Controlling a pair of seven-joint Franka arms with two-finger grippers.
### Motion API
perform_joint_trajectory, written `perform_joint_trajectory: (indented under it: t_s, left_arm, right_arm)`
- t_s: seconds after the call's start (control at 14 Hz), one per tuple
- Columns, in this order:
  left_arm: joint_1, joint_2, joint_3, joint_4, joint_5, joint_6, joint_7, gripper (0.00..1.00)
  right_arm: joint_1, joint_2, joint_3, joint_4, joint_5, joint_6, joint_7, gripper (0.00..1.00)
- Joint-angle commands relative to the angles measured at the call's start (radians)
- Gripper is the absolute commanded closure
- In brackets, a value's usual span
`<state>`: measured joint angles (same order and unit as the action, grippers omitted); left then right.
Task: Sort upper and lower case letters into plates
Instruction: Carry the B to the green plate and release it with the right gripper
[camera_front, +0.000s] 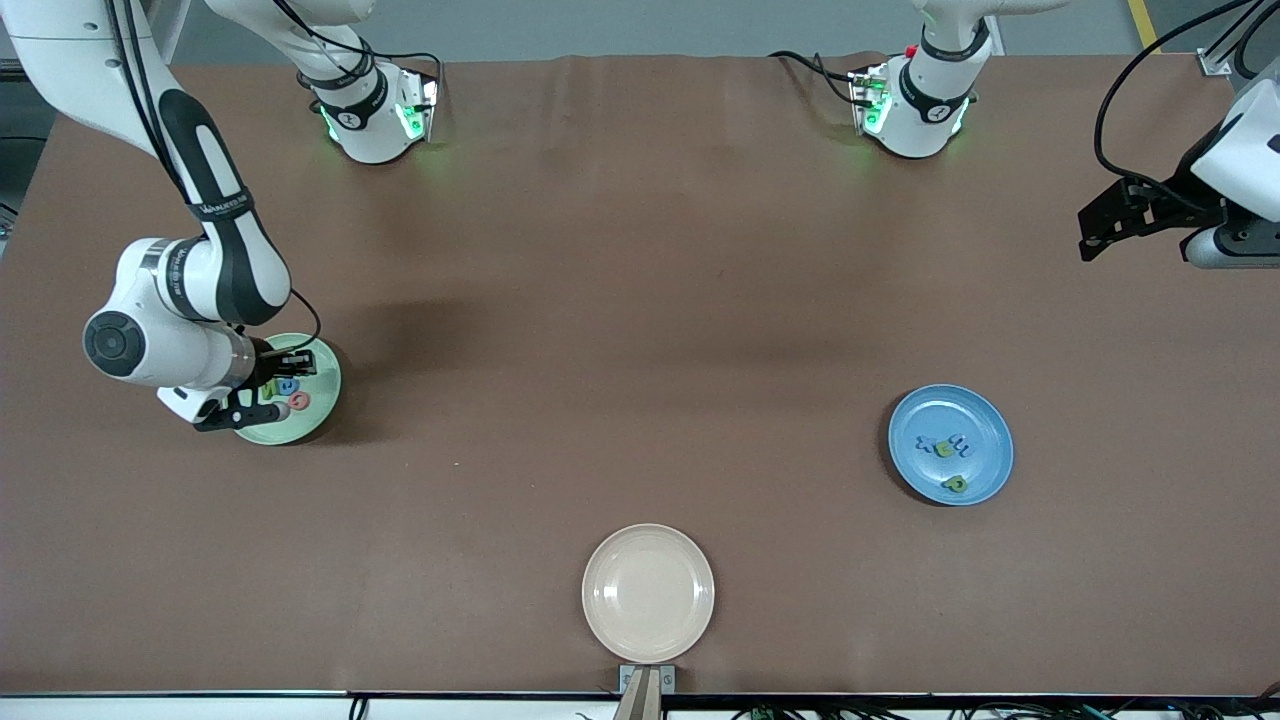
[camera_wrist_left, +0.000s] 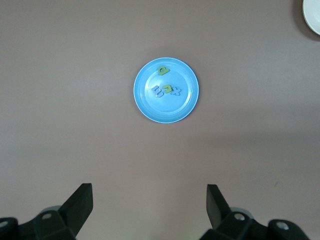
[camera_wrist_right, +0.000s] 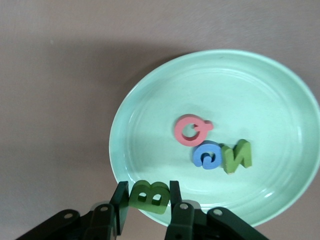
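Observation:
My right gripper (camera_wrist_right: 148, 200) is shut on a green letter B (camera_wrist_right: 149, 196) and holds it just over the rim of the pale mint plate (camera_wrist_right: 280, 90). In that plate lie a red Q (camera_wrist_right: 190, 130), a blue G (camera_wrist_right: 206, 154) and a green N (camera_wrist_right: 236, 157). In the front view this gripper (camera_front: 275, 388) is over the mint plate (camera_front: 325, 400) at the right arm's end. The blue plate (camera_front: 975, 410) holds several small blue and green letters (camera_front: 945, 447). My left gripper (camera_wrist_left: 150, 205) is open and empty, high up, with the blue plate (camera_wrist_left: 150, 105) in its view.
A cream-beige plate (camera_front: 648, 592) with nothing in it sits near the table's front edge, nearest the front camera. Its edge also shows in the left wrist view (camera_wrist_left: 312, 15). The left arm (camera_front: 1095, 225) waits at its own end of the table.

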<state>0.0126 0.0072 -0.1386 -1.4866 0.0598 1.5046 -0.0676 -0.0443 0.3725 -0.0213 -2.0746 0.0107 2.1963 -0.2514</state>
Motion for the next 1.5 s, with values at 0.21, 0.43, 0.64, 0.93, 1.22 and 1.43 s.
perform_joint_trajectory:
  t_s: [0.21, 0.43, 0.64, 0.93, 1.22, 1.43]
  left_arm:
    - [0.006, -0.003, 0.004, 0.009, -0.005, -0.010, 0.017, 0.00]
    - [0.004, -0.004, 0.004, 0.008, -0.002, -0.012, 0.011, 0.00]
    - [0.004, -0.007, 0.002, 0.006, -0.002, -0.044, 0.014, 0.00]
    - [0.006, -0.010, 0.004, 0.005, -0.002, -0.050, 0.011, 0.00]
    - [0.009, -0.012, 0.004, 0.006, -0.002, -0.052, 0.012, 0.00]
    - [0.010, -0.007, 0.007, 0.009, -0.002, -0.047, 0.014, 0.00]
  right_arm:
    - [-0.039, -0.007, 0.021, -0.055, 0.005, 0.034, -0.115, 0.76]
    - [-0.043, 0.017, 0.021, -0.035, 0.005, 0.037, -0.198, 0.76]
    - [-0.051, 0.052, 0.023, -0.019, 0.009, 0.043, -0.215, 0.75]
    - [-0.046, 0.057, 0.026, -0.012, 0.020, 0.046, -0.209, 0.11]
    - [-0.037, -0.024, 0.026, 0.024, 0.051, -0.048, -0.181, 0.02]
    - [-0.045, -0.163, 0.020, 0.024, 0.049, -0.127, -0.047, 0.02]
